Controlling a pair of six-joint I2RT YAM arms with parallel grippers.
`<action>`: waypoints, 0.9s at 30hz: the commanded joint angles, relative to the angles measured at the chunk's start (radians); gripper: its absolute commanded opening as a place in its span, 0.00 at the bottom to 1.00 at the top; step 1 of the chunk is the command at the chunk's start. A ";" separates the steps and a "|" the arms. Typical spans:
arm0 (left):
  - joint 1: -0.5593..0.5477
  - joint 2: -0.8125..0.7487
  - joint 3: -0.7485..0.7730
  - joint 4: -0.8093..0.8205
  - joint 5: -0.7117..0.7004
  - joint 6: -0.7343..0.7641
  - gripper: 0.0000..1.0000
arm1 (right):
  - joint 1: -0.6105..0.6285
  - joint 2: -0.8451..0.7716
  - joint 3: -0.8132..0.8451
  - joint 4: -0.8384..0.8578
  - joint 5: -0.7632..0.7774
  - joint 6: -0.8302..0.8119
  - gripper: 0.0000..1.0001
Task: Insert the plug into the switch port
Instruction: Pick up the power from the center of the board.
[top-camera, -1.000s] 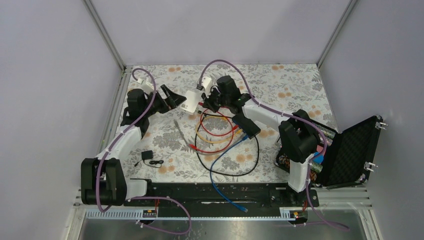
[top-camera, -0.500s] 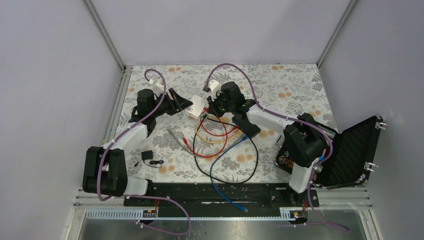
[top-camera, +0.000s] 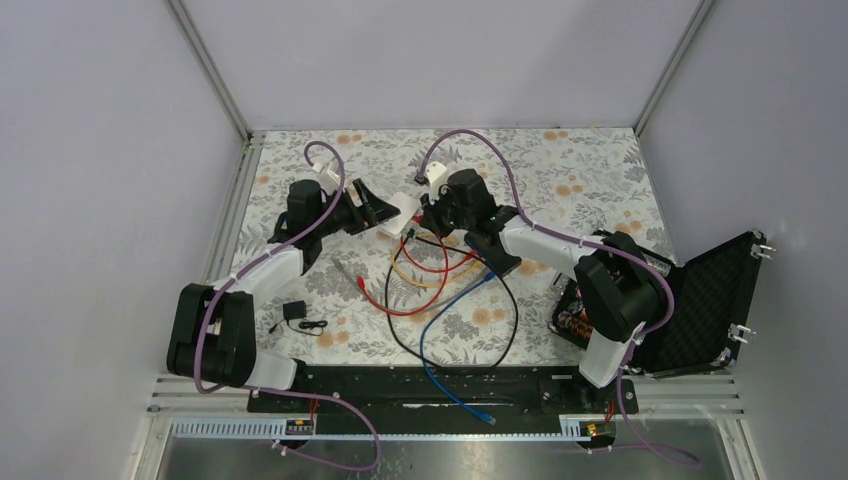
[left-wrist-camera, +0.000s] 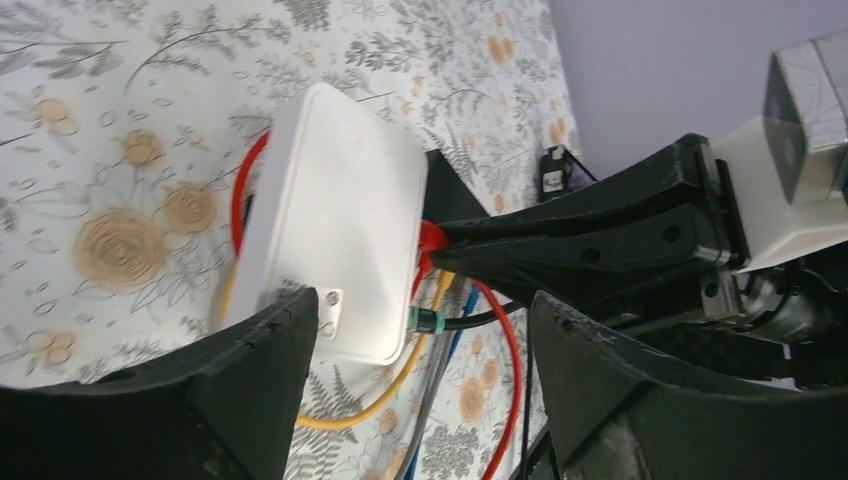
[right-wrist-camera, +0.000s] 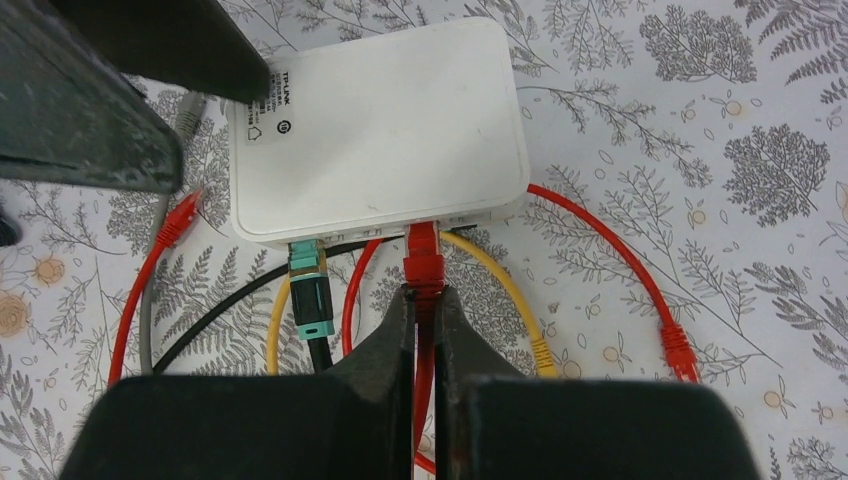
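1. The red plug (right-wrist-camera: 423, 255) on its red cable sits in line with the right jaws (right-wrist-camera: 424, 300). They are pressed together on the tail of its boot, and its long axis points straight out ahead of them.
2. Its nose meets a socket in one edge of the white rounded plastic box (right-wrist-camera: 375, 125), beside a teal-booted black lead (right-wrist-camera: 310, 295). Whether it is seated there I cannot tell.
3. The switch port belongs to the white box, not the flat black rectangular box (top-camera: 497, 256), which lies mid-bench under the right forearm. That is behind the right jaws, toward the bench's right edge, opposite to where the plug points. Its sockets are too small to make out.
4. The right arm is much the nearer. The plug would probably have to go straight on into the white box.
5. The left jaws (left-wrist-camera: 420, 310) stand spread, straddling the white box from the left. One finger is at its corner and the other is clear of it.
6. On the floral-patterned bench (top-camera: 590, 170), a tangle of red, yellow, black and blue cables (top-camera: 430, 275) crowds the area below both boxes and could snag. An open black case (top-camera: 700, 300) stands at the right edge.
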 joint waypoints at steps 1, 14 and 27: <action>0.004 -0.093 -0.007 -0.123 -0.148 0.104 0.80 | 0.007 -0.089 -0.010 0.125 0.033 0.018 0.00; 0.005 -0.121 -0.062 0.006 -0.173 -0.038 0.82 | 0.007 -0.098 -0.023 0.200 -0.021 0.102 0.00; 0.005 -0.032 -0.055 0.186 -0.024 -0.110 0.11 | -0.005 -0.086 -0.042 0.139 -0.186 0.113 0.21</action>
